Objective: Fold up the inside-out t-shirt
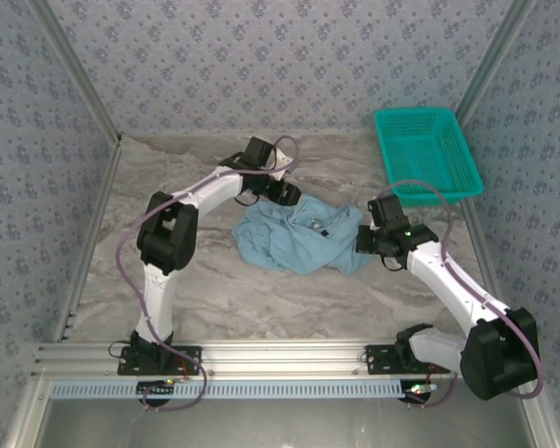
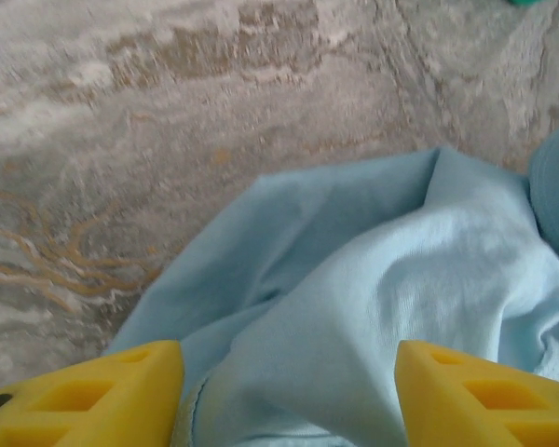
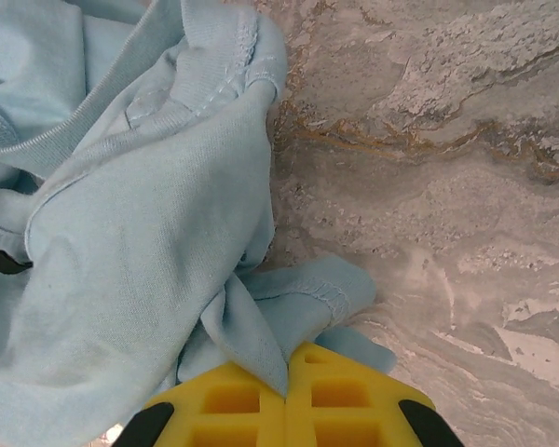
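My right pincer (image 3: 289,377) is pressed together on a fold of the light-blue t-shirt (image 1: 299,238), with the cloth pinched between its yellow fingers. My left pincer (image 2: 287,365) stands apart, one finger on each side of a ridge of the same fabric. The shirt lies crumpled on the marble table (image 1: 215,280), just near-left of the teal mesh basket (image 1: 420,114) and not touching it. My right pincer is the closer one to the basket. My left pincer sits further left of the basket, at the shirt's far edge.
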`<state>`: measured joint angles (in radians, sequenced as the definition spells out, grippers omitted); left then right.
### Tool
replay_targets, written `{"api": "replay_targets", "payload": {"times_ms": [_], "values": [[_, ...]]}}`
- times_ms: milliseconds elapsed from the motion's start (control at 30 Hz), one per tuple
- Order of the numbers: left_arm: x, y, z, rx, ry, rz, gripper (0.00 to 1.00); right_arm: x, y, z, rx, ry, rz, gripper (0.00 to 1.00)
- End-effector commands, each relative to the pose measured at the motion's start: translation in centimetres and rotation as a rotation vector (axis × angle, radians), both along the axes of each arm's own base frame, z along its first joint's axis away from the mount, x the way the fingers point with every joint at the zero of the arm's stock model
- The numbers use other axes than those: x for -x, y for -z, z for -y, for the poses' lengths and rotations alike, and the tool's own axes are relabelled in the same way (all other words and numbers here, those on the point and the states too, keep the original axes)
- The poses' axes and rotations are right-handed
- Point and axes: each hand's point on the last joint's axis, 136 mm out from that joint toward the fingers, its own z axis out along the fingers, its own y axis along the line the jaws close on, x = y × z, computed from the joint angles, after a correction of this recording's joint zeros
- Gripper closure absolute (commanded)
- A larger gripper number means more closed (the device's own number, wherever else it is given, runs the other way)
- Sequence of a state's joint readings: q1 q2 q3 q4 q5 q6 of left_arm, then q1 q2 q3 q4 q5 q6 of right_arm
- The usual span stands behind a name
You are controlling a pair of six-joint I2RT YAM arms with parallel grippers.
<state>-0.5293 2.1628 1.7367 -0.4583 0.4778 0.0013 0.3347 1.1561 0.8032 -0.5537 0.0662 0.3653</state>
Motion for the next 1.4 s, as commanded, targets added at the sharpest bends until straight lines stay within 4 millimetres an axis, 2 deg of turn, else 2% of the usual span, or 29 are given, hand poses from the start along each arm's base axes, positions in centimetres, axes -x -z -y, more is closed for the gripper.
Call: {"api": "replay_targets", "payload": {"times_ms": [0, 33, 133, 233, 300, 333, 367, 433, 500, 567, 700, 733, 833, 967, 1033, 1133, 1200, 1267, 1367], "values": [[1.6, -0.2, 0.0, 0.000, 0.071, -0.057, 0.42, -0.8, -1.2, 0.7, 0.026, 0.006, 0.027, 0.99], [1.4, 0.0, 0.0, -0.006, 0.067, -0.053, 0.42, -0.9, -1.2, 0.6, 0.027, 0.005, 0.031, 0.99], [0.8, 0.3, 0.3, -0.005, 0.070, -0.063, 0.56, -1.4, -1.4, 0.9, 0.038, 0.010, 0.041, 1.00], [0.6, -0.4, 0.8, 0.022, 0.084, -0.076, 0.79, -2.0, -2.2, 1.6, 0.050, 0.025, 0.066, 1.00], [0.1, -2.1, 0.8, 0.049, 0.076, -0.050, 0.96, -2.8, -3.6, 2.3, 0.068, 0.042, 0.107, 1.00], [-0.4, -3.4, 0.4, 0.065, 0.057, -0.027, 1.00, -3.3, -4.6, 2.7, 0.077, 0.050, 0.135, 1.00], [-0.9, -4.7, 0.0, 0.076, 0.032, 0.001, 1.00, -3.7, -5.8, 3.0, 0.086, 0.056, 0.166, 1.00], [-1.8, -8.7, -1.7, 0.105, -0.044, 0.076, 1.00, -4.3, -8.8, 3.9, 0.104, 0.075, 0.244, 1.00], [-2.3, -14.3, -4.6, 0.160, -0.159, 0.188, 1.00, -4.8, -13.3, 4.9, 0.132, 0.088, 0.360, 1.00], [-1.6, -20.7, -8.0, 0.220, -0.287, 0.351, 1.00, -4.9, -18.6, 5.7, 0.158, 0.100, 0.499, 1.00], [3.3, -32.4, -14.1, 0.328, -0.476, 0.696, 1.00, -3.6, -29.2, 5.8, 0.142, 0.083, 0.806, 1.00], [4.8, -34.8, -15.3, 0.350, -0.508, 0.756, 1.00, -3.2, -31.1, 5.9, 0.152, 0.082, 0.857, 1.00], [8.6, -39.9, -18.3, 0.400, -0.573, 0.889, 1.00, -1.8, -35.8, 5.6, 0.132, 0.056, 0.979, 1.00], [13.1, -44.9, -20.7, 0.454, -0.605, 0.993, 1.00, 1.0, -41.5, 5.1, 0.094, 0.020, 1.134, 1.00], [16.0, -47.4, -21.5, 0.486, -0.592, 1.035, 1.00, 3.6, -44.9, 5.2, 0.068, 0.008, 1.222, 1.00], [20.6, -50.7, -22.7, 0.542, -0.561, 1.098, 1.00, 7.1, -48.5, 5.6, 0.035, -0.003, 1.308, 1.00], [23.0, -52.5, -23.7, 0.566, -0.556, 1.125, 1.00, 9.2, -50.5, 5.7, 0.010, -0.013, 1.350, 1.00], [24.2, -53.5, -24.6, 0.561, -0.563, 1.143, 1.00, 10.7, -51.9, 6.1, 0.003, -0.007, 1.387, 1.00], [23.4, -53.8, -25.4, 0.497, -0.618, 1.144, 1.00, 11.3, -52.8, 7.0, 0.031, 0.032, 1.398, 1.00]]}}
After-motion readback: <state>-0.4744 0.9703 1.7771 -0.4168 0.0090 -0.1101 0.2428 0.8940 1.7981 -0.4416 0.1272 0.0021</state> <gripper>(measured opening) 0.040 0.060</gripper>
